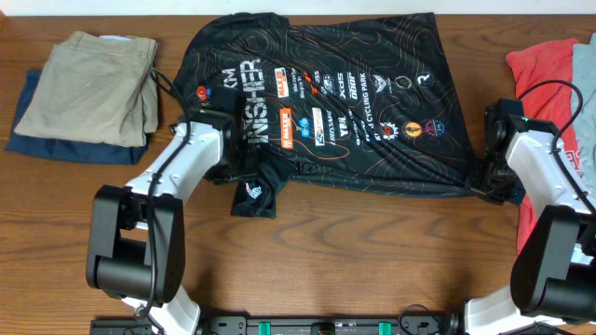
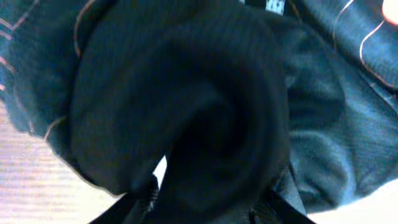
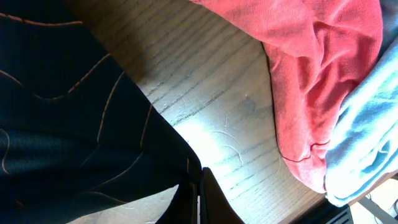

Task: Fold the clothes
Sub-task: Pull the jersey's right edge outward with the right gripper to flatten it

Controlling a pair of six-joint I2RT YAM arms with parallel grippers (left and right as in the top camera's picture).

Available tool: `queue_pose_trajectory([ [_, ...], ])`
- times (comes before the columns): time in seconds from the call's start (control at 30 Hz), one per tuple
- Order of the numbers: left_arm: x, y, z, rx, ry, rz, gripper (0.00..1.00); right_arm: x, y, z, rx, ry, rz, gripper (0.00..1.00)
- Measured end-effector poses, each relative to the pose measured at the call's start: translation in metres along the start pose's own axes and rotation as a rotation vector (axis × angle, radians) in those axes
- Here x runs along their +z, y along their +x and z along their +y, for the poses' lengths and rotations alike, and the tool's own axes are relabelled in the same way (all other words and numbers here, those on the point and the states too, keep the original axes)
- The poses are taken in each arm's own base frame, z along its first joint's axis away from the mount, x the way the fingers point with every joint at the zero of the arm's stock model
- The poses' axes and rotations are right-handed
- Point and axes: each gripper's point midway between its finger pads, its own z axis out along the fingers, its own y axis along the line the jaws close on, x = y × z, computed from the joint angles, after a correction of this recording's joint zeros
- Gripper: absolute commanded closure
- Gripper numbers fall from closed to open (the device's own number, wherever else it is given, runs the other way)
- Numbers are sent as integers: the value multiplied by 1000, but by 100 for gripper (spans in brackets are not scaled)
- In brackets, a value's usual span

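The black jersey (image 1: 354, 102) with orange-red contour lines and rows of sponsor logos lies spread on the wooden table, one sleeve folded toward the front left. My left gripper (image 1: 244, 166) is at its left front part; in the left wrist view black jersey cloth (image 2: 205, 112) is bunched between the fingers. My right gripper (image 1: 491, 181) is at the jersey's front right corner. In the right wrist view its fingers (image 3: 198, 193) are pressed together on the jersey's edge (image 3: 74, 124).
A folded pile of khaki and navy clothes (image 1: 88, 88) lies at the back left. A heap of red and light-blue clothes (image 1: 559, 65) lies at the right edge, also in the right wrist view (image 3: 311, 81). Bare wood (image 1: 372, 251) runs along the front.
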Motion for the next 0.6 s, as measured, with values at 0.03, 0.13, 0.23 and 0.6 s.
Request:
queue_pose_trajectory([
  [0.03, 0, -1, 0, 0, 1, -3, 61, 0, 0, 0, 0, 0, 0, 99],
  [0.13, 0, -2, -1, -5, 4, -11, 94, 0, 0, 0, 1, -1, -2, 99],
  [0.23, 0, -1, 0, 0, 1, -3, 94, 0, 0, 0, 0, -1, -2, 99],
  [0.6, -52, 50, 25, -65, -47, 141, 94, 4, 2, -22, 41, 44, 32, 99],
])
